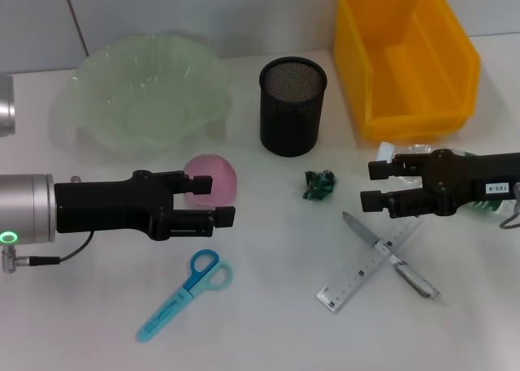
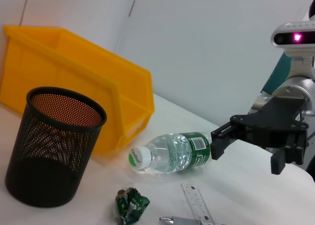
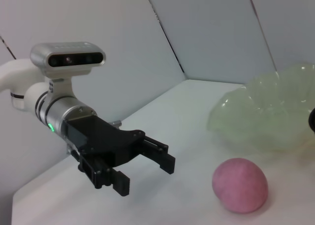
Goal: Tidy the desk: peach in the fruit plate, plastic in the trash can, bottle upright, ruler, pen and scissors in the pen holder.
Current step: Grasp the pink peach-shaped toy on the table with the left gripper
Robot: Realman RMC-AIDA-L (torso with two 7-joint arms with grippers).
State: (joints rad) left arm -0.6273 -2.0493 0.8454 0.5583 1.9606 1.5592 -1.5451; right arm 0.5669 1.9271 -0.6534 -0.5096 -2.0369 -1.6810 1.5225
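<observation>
The pink peach [image 1: 208,176] [image 3: 240,184] lies on the white desk [image 1: 268,322] in front of the pale green fruit plate [image 1: 142,95] [image 3: 266,116]. My left gripper [image 1: 221,199] [image 3: 146,175] is open, higher than the peach and close to it. The bottle [image 2: 170,152] [image 1: 404,150] lies on its side beside the yellow trash can [image 1: 406,54] [image 2: 74,82]. My right gripper [image 1: 368,185] [image 2: 246,159] hangs open with its fingers near the bottle's cap end. The green plastic [image 1: 320,184] [image 2: 130,205] sits near the black mesh pen holder [image 1: 292,105] [image 2: 51,146]. The pen [image 1: 390,253] lies crossed over the ruler [image 1: 370,265] [image 2: 197,203]. The blue scissors [image 1: 185,294] lie near the front.
The fruit plate, pen holder and trash can stand in a row along the back of the desk. A wall rises behind them. The scissors, ruler and pen lie flat toward the front edge.
</observation>
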